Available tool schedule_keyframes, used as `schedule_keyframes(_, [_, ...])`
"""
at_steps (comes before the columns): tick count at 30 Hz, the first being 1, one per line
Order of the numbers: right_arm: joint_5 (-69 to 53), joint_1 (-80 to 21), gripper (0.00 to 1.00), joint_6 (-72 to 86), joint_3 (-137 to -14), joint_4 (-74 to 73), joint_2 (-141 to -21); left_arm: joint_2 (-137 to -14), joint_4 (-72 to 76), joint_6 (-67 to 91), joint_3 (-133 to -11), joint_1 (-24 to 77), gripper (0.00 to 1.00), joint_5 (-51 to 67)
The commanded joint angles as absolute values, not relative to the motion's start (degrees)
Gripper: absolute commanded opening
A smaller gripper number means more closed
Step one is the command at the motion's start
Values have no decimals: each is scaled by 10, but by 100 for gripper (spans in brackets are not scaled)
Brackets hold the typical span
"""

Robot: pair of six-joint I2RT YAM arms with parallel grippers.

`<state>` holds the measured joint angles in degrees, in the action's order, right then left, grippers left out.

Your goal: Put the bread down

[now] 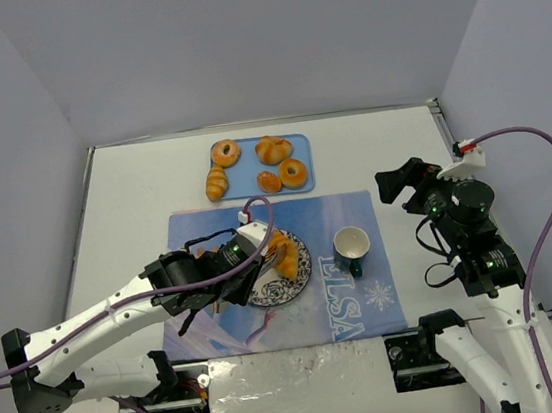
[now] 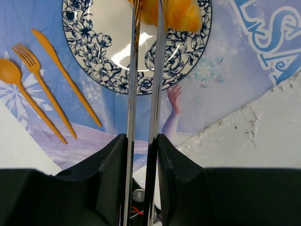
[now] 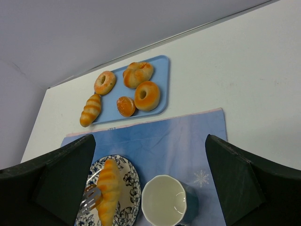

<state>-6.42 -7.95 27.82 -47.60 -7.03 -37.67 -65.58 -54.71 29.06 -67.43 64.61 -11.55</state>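
Left gripper [image 2: 141,139], pressed together on the handles of metal tongs [image 2: 133,70], which run straight ahead of it over the plate [image 2: 94,61]. At the far end of the tongs, the blades stand close on the near end of the bread [image 2: 176,12], a long golden ridged piece lying across the plate's far half. Whether the bread bears its full weight on the plate or hangs partly in the tongs cannot be told.

To the left of the gripper, an orange knife [image 2: 66,77], fork [image 2: 42,89] and spoon [image 2: 19,89] lie side by side on the placemat [image 2: 225,61]. To its right and well apart stands a cup [image 1: 351,246]. Far ahead, on the counter [image 1: 132,184] beyond the placemat, a blue tray [image 3: 162,70] holds the remaining pastries.

Right gripper [image 3: 149,155], jaws spread and holding nothing, hangs off to the right of the cup.

Progress, as judged: the bread is off the tray and over or on the plate, so the transfer is nearly complete. What appears left is to part the tongs, leave the bread lying flat, and draw them back.
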Motion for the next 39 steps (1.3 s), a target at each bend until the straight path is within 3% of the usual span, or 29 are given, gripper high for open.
schedule_keyframes(1, [-57, -79, 100, 270, -477, -20, -386, -662, -509, 306, -676, 655, 0, -118])
schedule_keyframes(6, [-58, -79, 100, 272, -475, -20, -384, -664, -509, 314, -668, 658, 1, -116])
schedule_keyframes(9, [-58, -79, 100, 272, -475, -20, -382, -662, -513, 316, -664, 660, 8, -119])
schedule_keyframes(14, [-60, -80, 100, 271, -475, -20, -382, -656, -516, 320, -662, 662, 32, -121])
schedule_keyframes(17, [-59, -80, 100, 272, -477, -20, -385, -651, -518, 320, -665, 662, 38, -124])
schedule_keyframes(39, [-61, -79, 100, 268, -478, -20, -385, -608, -572, 319, -754, 646, 42, -227])
